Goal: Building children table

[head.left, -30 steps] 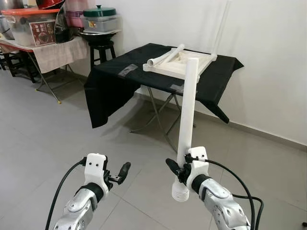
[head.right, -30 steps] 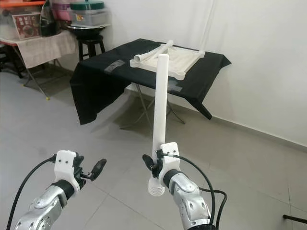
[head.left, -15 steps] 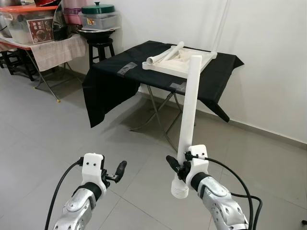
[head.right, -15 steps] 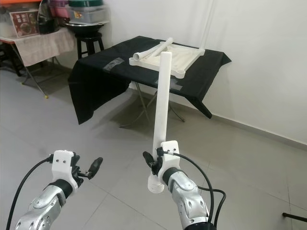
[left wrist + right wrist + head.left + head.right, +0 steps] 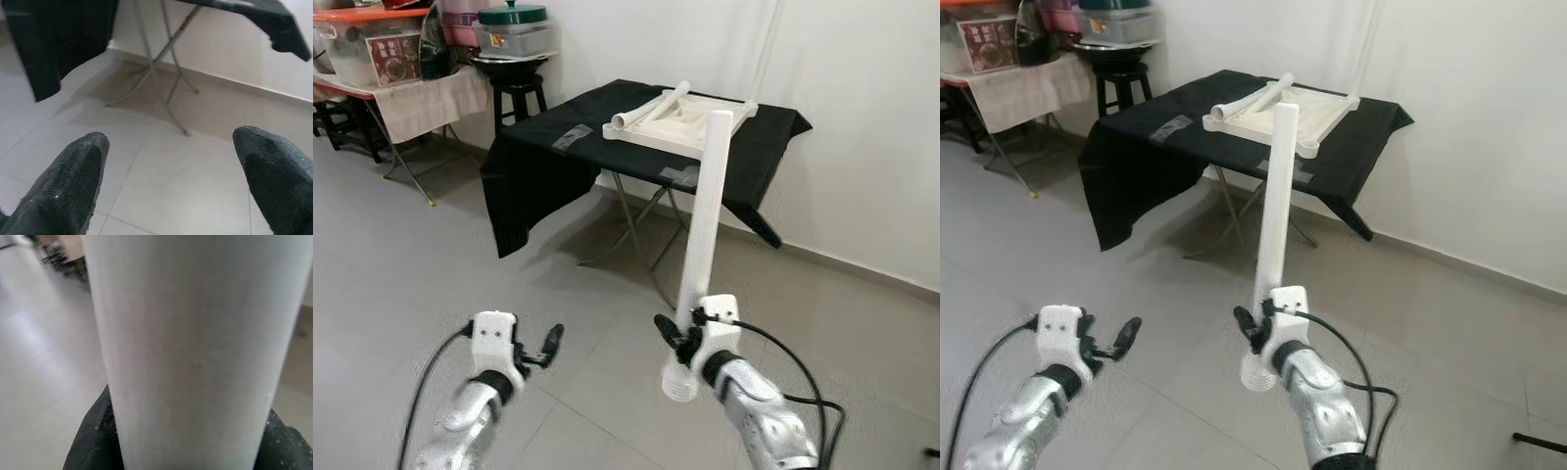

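Closer now: the black-draped worktop [image 5: 548, 147] looms larger than a second ago as the robot walks in, and the left arm has dropped lower and further out. The right claw [image 5: 677, 340] is clamped tight on a long white table leg [image 5: 702, 230], gripping it near the bottom, just above the ribbed threaded end [image 5: 680, 384]. That leg stands nearly upright, long axis vertical with the top tipped a touch to the right, plain end up, threaded end down; carried like that, I'd say, to keep it clear of the floor while walking. The left claw [image 5: 540, 347] hangs wide open and empty, fingers [image 5: 73, 181] well apart over bare tiles. Ahead, the white tabletop [image 5: 690, 125] lies upside down near the worktop's far edge, another leg [image 5: 646, 108] lying across it, waiting.
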You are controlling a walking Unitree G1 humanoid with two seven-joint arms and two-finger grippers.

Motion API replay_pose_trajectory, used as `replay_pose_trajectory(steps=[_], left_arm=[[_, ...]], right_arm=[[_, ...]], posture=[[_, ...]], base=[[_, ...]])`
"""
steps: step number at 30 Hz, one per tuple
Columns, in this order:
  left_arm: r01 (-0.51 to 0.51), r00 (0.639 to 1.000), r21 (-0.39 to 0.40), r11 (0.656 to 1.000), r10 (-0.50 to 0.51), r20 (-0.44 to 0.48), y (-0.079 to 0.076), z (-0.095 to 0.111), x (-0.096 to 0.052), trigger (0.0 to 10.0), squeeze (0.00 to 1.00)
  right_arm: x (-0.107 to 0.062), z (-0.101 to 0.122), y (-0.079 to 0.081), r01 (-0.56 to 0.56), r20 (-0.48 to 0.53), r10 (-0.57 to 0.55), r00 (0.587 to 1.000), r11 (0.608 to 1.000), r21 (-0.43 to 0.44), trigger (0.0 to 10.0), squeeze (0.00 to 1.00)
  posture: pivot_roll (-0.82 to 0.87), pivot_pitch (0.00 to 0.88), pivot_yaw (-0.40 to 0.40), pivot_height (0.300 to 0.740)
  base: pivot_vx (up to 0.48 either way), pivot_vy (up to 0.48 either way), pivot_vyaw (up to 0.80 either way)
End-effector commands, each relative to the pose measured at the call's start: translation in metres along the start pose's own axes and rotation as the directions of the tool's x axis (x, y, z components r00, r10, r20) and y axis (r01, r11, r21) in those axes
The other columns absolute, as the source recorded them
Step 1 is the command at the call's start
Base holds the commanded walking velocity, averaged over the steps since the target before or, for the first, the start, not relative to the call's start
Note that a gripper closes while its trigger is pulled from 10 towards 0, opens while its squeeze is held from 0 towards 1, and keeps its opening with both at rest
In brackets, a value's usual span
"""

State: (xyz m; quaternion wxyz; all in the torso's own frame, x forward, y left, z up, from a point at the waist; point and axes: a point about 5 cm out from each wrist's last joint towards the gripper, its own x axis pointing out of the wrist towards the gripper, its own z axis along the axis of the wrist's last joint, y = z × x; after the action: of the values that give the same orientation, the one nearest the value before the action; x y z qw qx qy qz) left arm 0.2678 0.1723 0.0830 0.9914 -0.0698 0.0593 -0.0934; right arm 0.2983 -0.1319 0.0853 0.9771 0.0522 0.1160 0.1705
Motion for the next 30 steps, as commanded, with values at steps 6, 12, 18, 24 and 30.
replay_pose_trajectory(steps=[6, 12, 18, 24, 30], left_arm=[[0.027, 1.0, -0.006, 1.0, -0.027, 0.011, -0.003, 0.002, 0.006, 10.0, 0.0], [0.033, 0.999, -0.003, 0.999, -0.033, 0.016, -0.004, 0.003, 0.009, 10.0, 0.0], [0.039, 0.999, -0.002, 0.999, -0.038, 0.018, -0.005, 0.003, 0.011, 10.0, 0.0], [0.045, 0.999, -0.002, 0.999, -0.045, 0.023, -0.007, 0.003, 0.014, 10.0, 0.0], [0.047, 0.998, -0.006, 0.999, -0.047, 0.03, -0.007, 0.005, 0.017, 10.0, 0.0]], right_arm=[[0.004, 0.007, -0.004, 0.012, 0.036, -0.012, 0.999, 1.0, -0.001, 10.0, 0.0], [0.008, 0.008, -0.004, 0.004, 0.04, -0.004, 0.999, 1.0, -0.004, 10.0, 0.0], [0.009, 0.008, -0.004, -0.006, 0.034, 0.006, 0.999, 1.0, -0.002, 10.0, 0.0], [0.011, 0.009, -0.005, -0.017, 0.033, 0.018, 0.999, 1.0, -0.009, 10.0, 0.0], [0.013, 0.01, -0.006, -0.02, 0.035, 0.021, 0.999, 1.0, -0.016, 10.0, 0.0]], posture=[[-0.08, 0.0, -0.032, 0.74], [-0.08, 0.0, -0.034, 0.74], [-0.08, 0.0, -0.038, 0.74], [-0.08, 0.0, -0.041, 0.74], [-0.09, 0.0, -0.04, 0.74]], base=[[0.283, 0.0, -0.27], [0.285, 0.0, -0.27], [0.285, 0.0, 0.0], [0.285, 0.0, 0.0], [0.287, 0.0, 0.0]])
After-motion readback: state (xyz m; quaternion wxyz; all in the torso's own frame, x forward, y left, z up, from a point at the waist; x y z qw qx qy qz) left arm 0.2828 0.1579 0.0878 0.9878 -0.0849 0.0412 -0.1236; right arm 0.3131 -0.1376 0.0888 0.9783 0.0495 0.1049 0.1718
